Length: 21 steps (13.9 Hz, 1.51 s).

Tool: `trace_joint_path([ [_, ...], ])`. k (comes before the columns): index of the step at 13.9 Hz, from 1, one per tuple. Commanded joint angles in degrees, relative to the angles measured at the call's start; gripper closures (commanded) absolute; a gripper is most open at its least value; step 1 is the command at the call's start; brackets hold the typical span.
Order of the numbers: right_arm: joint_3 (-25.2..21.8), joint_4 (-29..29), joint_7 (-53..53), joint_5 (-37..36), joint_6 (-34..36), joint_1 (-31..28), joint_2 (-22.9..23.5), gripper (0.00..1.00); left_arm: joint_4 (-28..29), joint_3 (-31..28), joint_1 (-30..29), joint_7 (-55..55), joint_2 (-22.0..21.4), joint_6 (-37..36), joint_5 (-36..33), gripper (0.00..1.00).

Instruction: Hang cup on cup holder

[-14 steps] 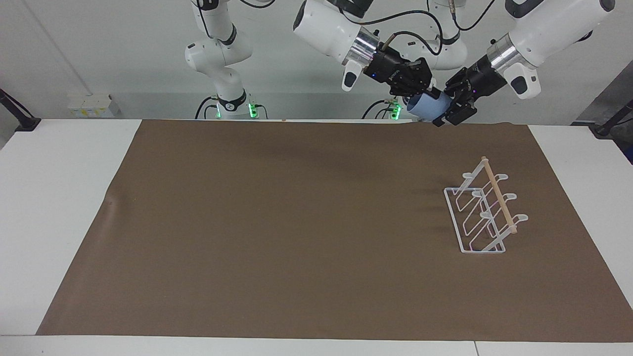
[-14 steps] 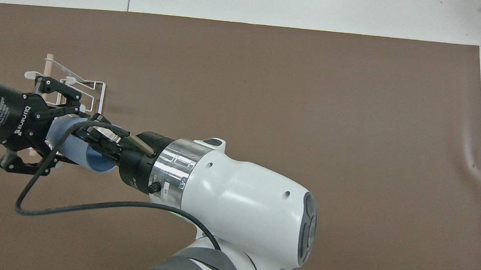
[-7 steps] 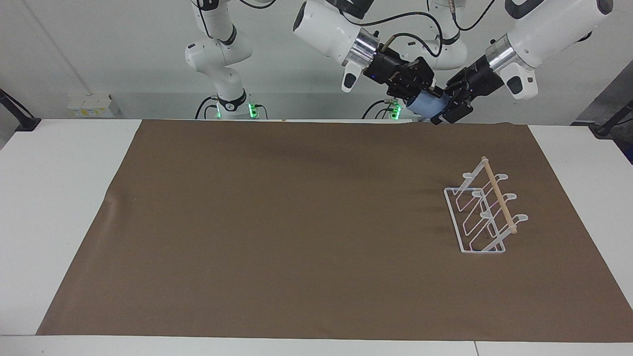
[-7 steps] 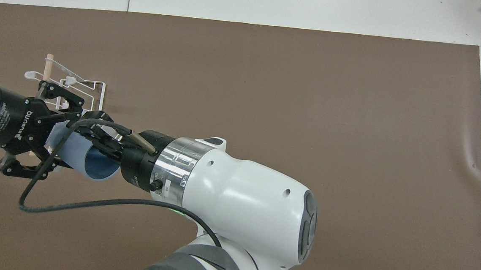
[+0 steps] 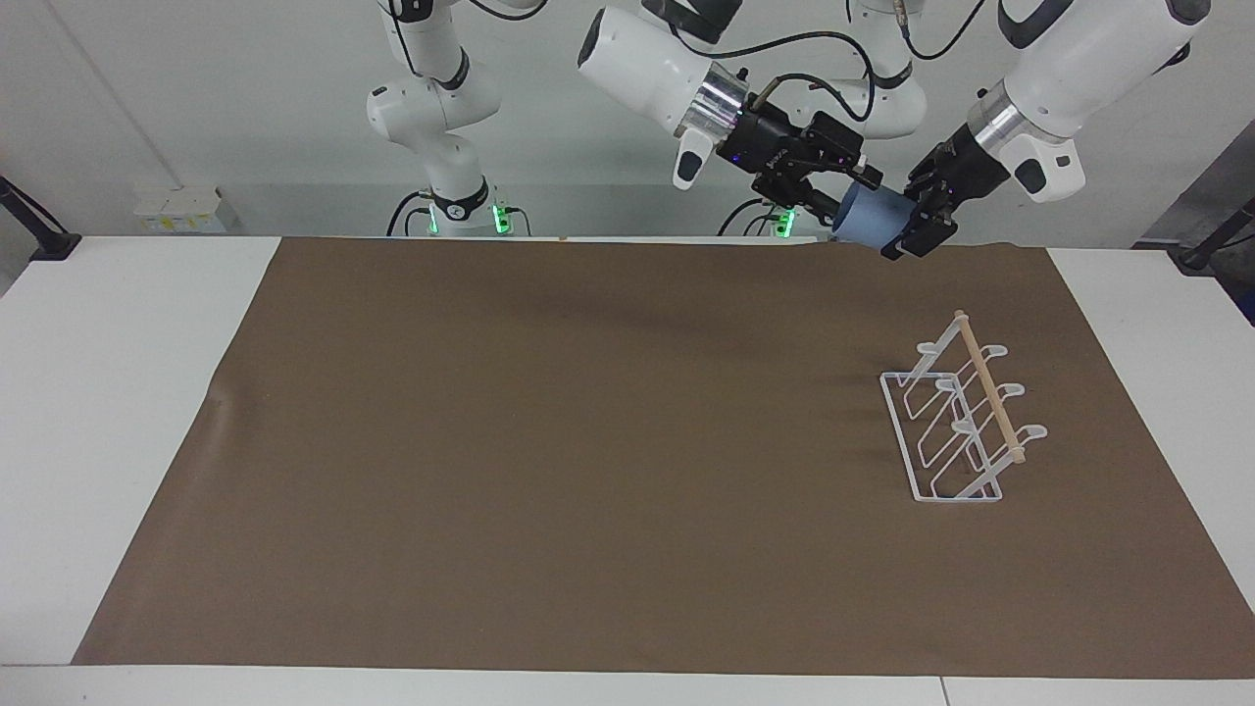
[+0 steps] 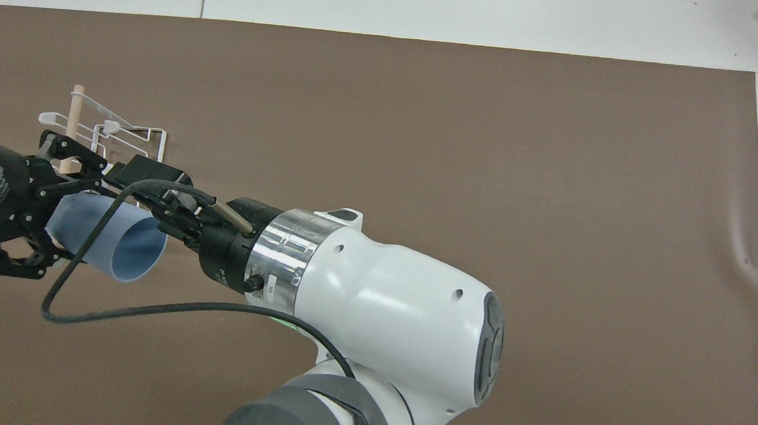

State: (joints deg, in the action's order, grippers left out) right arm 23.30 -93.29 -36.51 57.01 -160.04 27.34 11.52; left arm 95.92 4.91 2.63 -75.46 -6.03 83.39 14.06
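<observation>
While held up in the air, lying on its side: light-blue cup [image 5: 868, 218], at about one o'clock over the brown mat [image 5: 588, 441] in the facing view, above the mat's edge nearest the robots. Pinched at the narrow base end by the left gripper [image 5: 917, 221], fingers pressed in on the cup wall. Open mouth turned toward the right gripper [image 5: 833, 191], at nine o'clock from the cup; fingers spread apart there, just beside the rim, contact impossible to tell. Seen from overhead, black cable [image 6: 145, 319] looping down off the right wrist.

Standing on the mat at about three o'clock in the facing view, toward the left arm's end: white wire cup holder [image 5: 966, 422], rectangular base flat on the mat, looped prongs slanting up, pale wooden rod [image 5: 988, 397] across the top. Nothing hung on it. Well apart from the cup, at five o'clock from it.

Covering most of the white table [image 5: 118, 392]: mat, matte brown, with a small crease [image 5: 224, 402] at nine o'clock. Bare white strips of table at both ends. Plain pale wall [image 5: 196, 98] at twelve o'clock, green lights [image 5: 502, 218] glowing at the arm bases.
</observation>
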Motion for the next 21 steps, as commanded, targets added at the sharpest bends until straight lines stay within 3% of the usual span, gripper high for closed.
trace_joint_path([
  [1,0.08,-2.06,11.93,-2.07,-0.63,-1.23,-0.18,0.15,2.08,1.94,0.53,0.15,-1.62,3.34,-7.26,1.00],
  [4,0.08,-2.77,26.43,-6.10,1.56,-4.30,-0.27,0.15,2.69,3.00,2.98,0.23,-1.79,4.76,-15.95,1.00],
  [7,0.08,-4.35,38.93,-18.46,6.12,-8.69,-0.45,0.13,8.56,3.00,5.46,-4.30,-4.51,9.75,-23.80,1.00],
  [8,0.08,-4.35,41.32,-23.04,8.93,-10.27,-0.45,0.13,10.67,2.91,5.11,-8.26,-5.30,12.47,-24.16,1.00],
  [11,0.25,-3.57,46.07,-37.19,17.62,-14.41,-0.54,0.13,19.37,3.70,7.81,-9.00,-9.60,19.68,-34.68,1.00],
  [14,0.17,-2.95,50.39,-49.33,31.93,-16.61,-1.93,0.18,20.63,3.79,7.31,-9.00,-7.34,23.99,-41.56,1.00],
  [18,-0.18,-2.95,48.56,-52.27,48.29,-23.18,-6.67,0.26,20.63,3.70,6.69,-8.82,-6.45,24.80,-42.27,1.00],
  [21,-0.27,-3.03,39.71,-52.44,55.87,-28.47,-9.67,0.35,20.71,3.79,6.77,-8.91,-6.45,24.72,-42.27,1.00],
])
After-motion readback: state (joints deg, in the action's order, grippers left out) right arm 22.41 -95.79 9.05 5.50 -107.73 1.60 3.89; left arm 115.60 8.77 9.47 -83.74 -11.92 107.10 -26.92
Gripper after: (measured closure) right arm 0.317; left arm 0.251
